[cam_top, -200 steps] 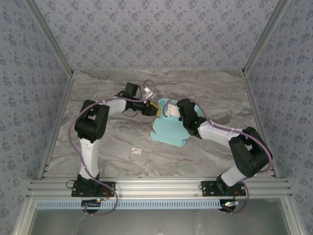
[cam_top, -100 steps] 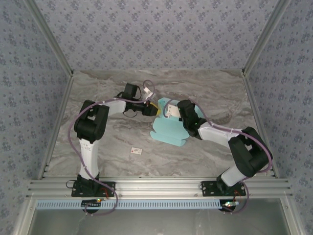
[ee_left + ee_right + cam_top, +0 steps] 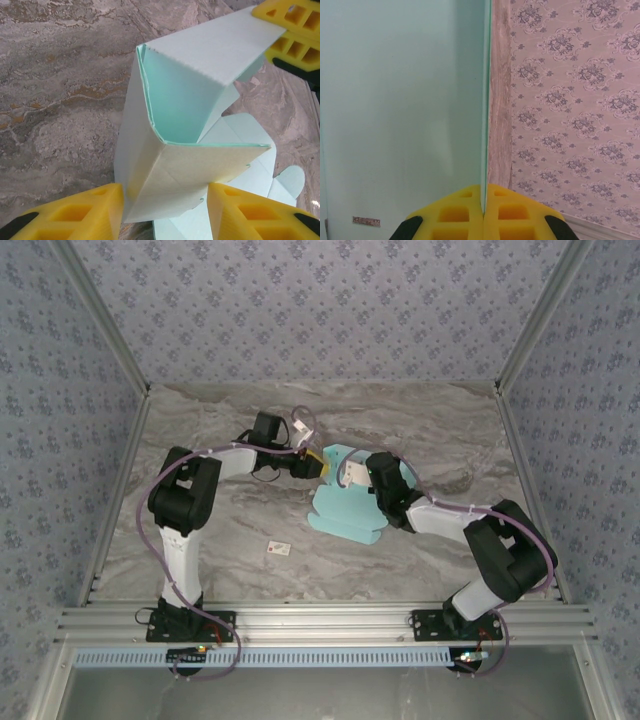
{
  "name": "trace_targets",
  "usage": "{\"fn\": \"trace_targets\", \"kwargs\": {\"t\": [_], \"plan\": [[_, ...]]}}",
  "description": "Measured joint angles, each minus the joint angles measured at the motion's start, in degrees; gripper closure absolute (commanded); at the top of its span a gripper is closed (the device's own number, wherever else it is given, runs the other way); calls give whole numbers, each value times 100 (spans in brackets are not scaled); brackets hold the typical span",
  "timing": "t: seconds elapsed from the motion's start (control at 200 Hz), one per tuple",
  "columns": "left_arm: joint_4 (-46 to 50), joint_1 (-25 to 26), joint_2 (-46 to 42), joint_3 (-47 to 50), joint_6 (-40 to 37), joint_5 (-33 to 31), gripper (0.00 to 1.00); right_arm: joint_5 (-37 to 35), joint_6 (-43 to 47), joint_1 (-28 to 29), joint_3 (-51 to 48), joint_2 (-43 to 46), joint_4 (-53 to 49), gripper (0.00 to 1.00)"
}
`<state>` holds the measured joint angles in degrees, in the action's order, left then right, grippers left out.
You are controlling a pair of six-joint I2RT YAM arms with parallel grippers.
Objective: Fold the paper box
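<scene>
marble table [image 3: 200, 440] under patterned walls. box [image 3: 345, 508] mid-table, part raised. right gripper [image 3: 483, 212] pinching panel edge, has edged nearer base since a second ago — left gripper [image 3: 165, 210] spread around folded corner; fold advancing.

Grey marbled tabletop [image 3: 230, 530]; floral blue wallpaper walls [image 3: 320, 310].

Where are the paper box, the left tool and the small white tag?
paper box [image 3: 345, 512], top external view, flat near panel.
left tool [image 3: 318, 466], top external view, between its yellow fingertips at the box.
small white tag [image 3: 280, 549], top external view, its middle.
</scene>
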<state>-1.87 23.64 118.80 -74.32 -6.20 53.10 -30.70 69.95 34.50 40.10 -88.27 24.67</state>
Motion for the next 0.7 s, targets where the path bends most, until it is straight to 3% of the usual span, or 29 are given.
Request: {"fn": "trace_targets", "kwargs": {"t": [0.7], "plan": [[439,164,2,-332,-337,-20,56,-35,2,22,0,0,4,100]]}}
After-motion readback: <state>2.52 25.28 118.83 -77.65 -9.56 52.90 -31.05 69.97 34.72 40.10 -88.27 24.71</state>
